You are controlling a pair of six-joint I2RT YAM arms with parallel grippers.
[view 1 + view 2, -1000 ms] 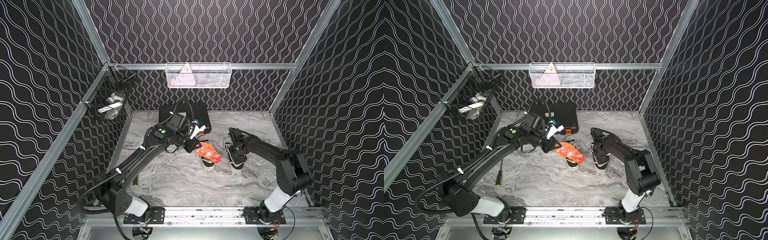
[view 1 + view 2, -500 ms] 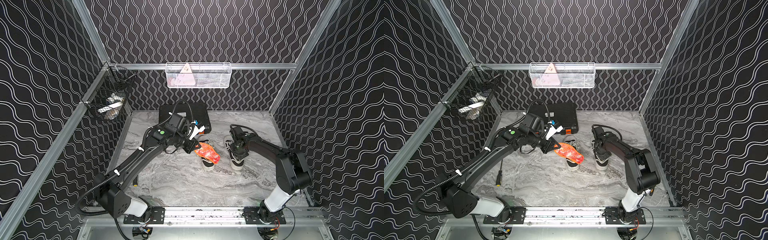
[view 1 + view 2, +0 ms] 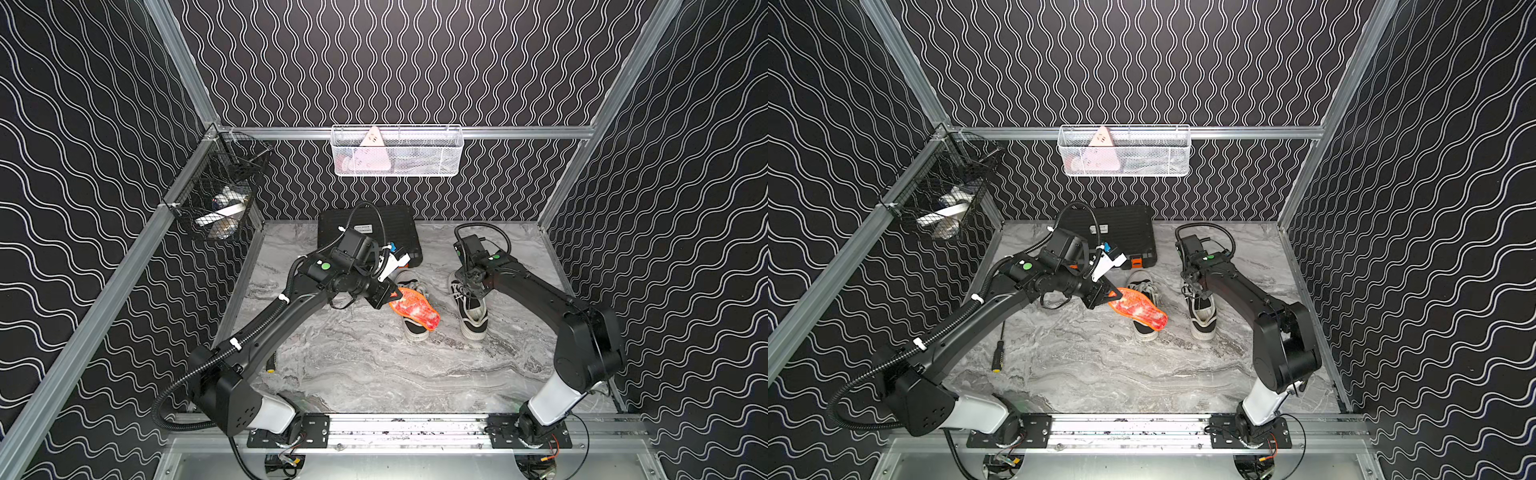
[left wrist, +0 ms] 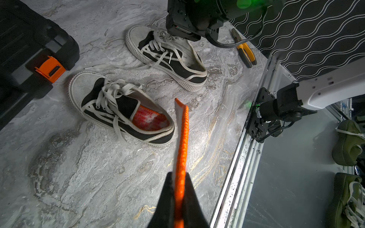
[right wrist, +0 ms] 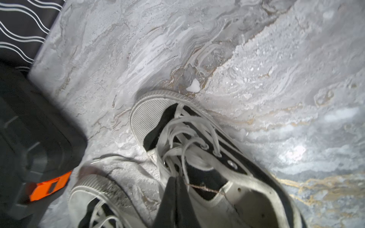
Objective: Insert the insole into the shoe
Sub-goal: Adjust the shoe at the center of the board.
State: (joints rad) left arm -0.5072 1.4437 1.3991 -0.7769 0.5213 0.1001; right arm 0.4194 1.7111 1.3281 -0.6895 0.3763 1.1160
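My left gripper (image 3: 395,294) (image 3: 1115,295) (image 4: 178,175) is shut on one end of an orange insole (image 3: 415,309) (image 3: 1138,309) (image 4: 180,138). It holds the insole in the air over the left black-and-white shoe (image 3: 415,332) (image 4: 110,106), which has another orange insole (image 4: 150,120) lying inside it. The right shoe (image 3: 471,316) (image 3: 1202,318) (image 5: 217,158) stands beside it with a pale inside. My right gripper (image 3: 473,292) (image 5: 175,178) is shut, its tips down at that shoe's laces and tongue. I cannot tell whether anything is caught between them.
A black tool case (image 3: 370,232) with an orange latch lies behind the shoes. A screwdriver (image 3: 997,353) lies at the left, and pliers (image 4: 245,49) lie near the right wall. A white basket (image 3: 397,151) and a black basket (image 3: 220,199) hang on the walls.
My right gripper has gone from open to shut at the right shoe's lacing. The left arm still holds the insole over the left shoe, hardly moved.
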